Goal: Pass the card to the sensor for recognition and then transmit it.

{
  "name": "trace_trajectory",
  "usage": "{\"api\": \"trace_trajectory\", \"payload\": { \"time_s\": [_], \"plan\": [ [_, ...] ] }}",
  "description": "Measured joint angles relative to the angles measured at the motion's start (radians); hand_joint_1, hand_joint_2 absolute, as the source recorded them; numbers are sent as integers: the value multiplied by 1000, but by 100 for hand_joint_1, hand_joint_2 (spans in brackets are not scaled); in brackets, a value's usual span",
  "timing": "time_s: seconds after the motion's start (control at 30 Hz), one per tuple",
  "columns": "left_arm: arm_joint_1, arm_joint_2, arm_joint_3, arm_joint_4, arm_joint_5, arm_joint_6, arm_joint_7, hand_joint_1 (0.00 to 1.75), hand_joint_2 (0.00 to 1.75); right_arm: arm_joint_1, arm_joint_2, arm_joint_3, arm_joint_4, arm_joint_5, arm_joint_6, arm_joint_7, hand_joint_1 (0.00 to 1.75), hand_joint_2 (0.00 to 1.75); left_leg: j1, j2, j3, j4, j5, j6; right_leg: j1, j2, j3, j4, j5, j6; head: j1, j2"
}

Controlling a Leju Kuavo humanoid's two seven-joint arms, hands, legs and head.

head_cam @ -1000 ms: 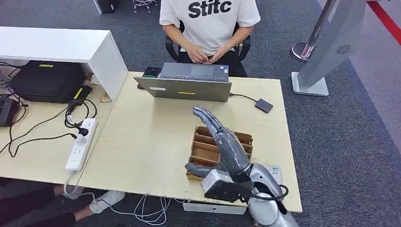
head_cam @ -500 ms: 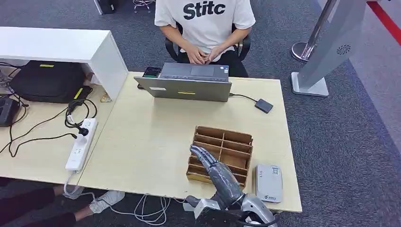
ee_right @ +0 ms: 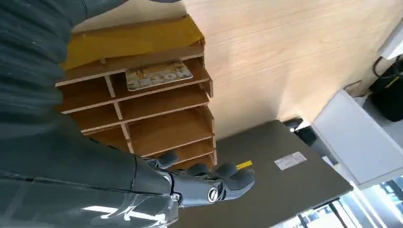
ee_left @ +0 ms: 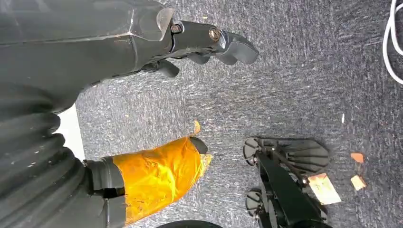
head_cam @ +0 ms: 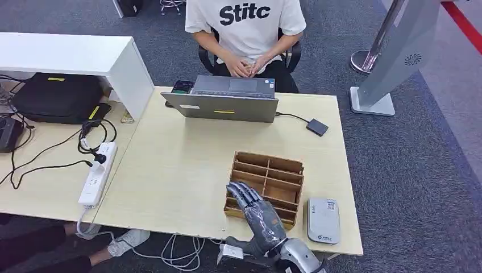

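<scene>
A wooden divided tray (head_cam: pixel 271 170) sits on the light wood table (head_cam: pixel 182 170), toward the robot's right and near the front edge. It has two columns of shallow compartments. In the right wrist view one compartment holds a card (ee_right: pixel 158 75) lying flat, with a pale printed face; it lies in the slot just inside the end slot, which is covered by a yellow sheet. The other compartments in sight show bare wood. In the head view the card is hidden behind the hand.

Just beside the tray, on its right and near the table's front edge, lies the grey sensor (head_cam: pixel 323 220), a flat pad with small print on its top. They are close but a strip of table shows between them.

The right hand (head_cam: pixel 257 211) comes up from the bottom edge over the tray's near left corner, fingers stretched forward and slightly spread above the front compartments. It holds nothing: the fingers (ee_right: pixel 223 183) are extended and free in the wrist view, clear of the card.

The left hand (ee_left: pixel 142 42) hangs over grey carpet, its dark fingers loosely extended, nothing in them.

Across the table a person (head_cam: pixel 245 34) in a white shirt sits behind an open grey laptop (head_cam: pixel 224 99), hands together. A small dark box (head_cam: pixel 317 127) on a cable lies right of the laptop
</scene>
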Motion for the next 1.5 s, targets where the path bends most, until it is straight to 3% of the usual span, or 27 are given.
{"api": "trace_trajectory", "payload": {
  "time_s": [0.53, 1.5],
  "plan": [
    [-1, -16, 1, 0, -2, 21, 8, 0, 175, -1, 14, 13, 55, 246, -195, 65, 0, 175, 0, 0, 0, 0, 0, 0, 0, 0, 0, 0, 0, 0, 0, 0],
    [-2, -20, 2, 0, -9, 19, 10, 0, 175, -5, 34, 39, 131, 407, -259, 117, 0, 175, 0, 0, 0, 0, 0, 0, 0, 0, 0, 0, 0, 0, 0, 0]
  ]
}}
